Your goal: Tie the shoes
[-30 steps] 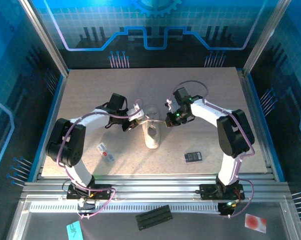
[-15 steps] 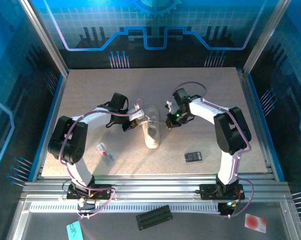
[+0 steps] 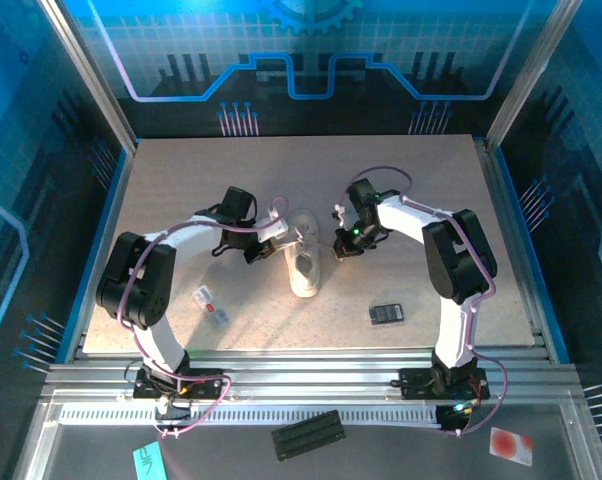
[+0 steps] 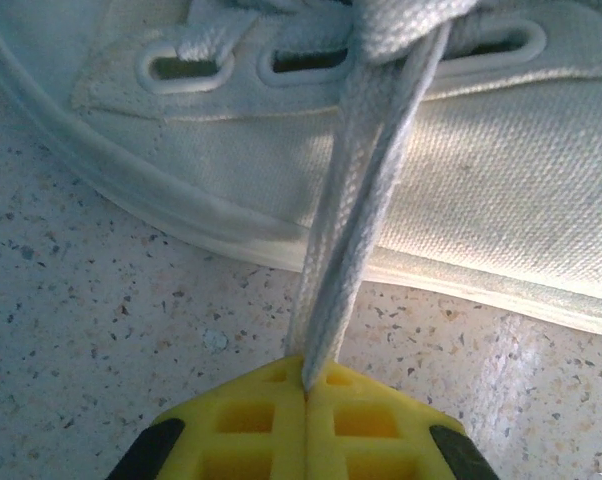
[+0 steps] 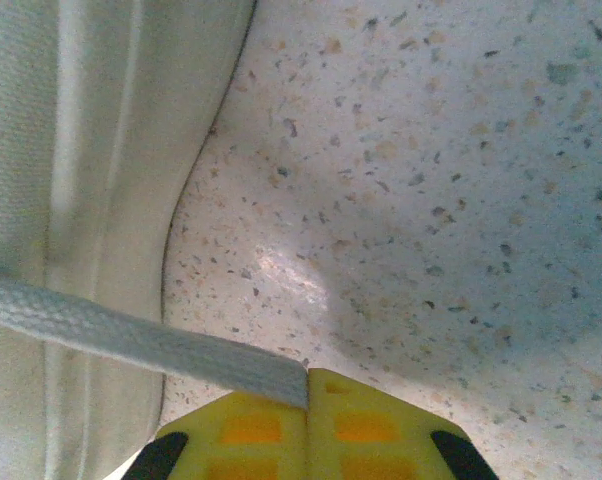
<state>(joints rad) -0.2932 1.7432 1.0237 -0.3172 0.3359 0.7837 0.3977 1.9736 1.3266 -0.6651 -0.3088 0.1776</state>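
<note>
A: Sneaker (image 3: 304, 262): where is it?
B: On the middle of the table (image 3: 181, 170).
A: And the left gripper (image 4: 306, 392)?
B: Just left of the table's middle, clamped on the left lace (image 4: 346, 240).
A: The right gripper (image 5: 308, 385)?
B: Just right of the middle, pinching the right lace (image 5: 131, 338).

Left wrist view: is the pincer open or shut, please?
Shut: the left pincer pinches the pale flat woven lace between touching yellow pads.

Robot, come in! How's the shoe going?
Left gripper shut on left lace. Right gripper shut on right lace. Sneaker between them. Black device, packet aside.
</note>
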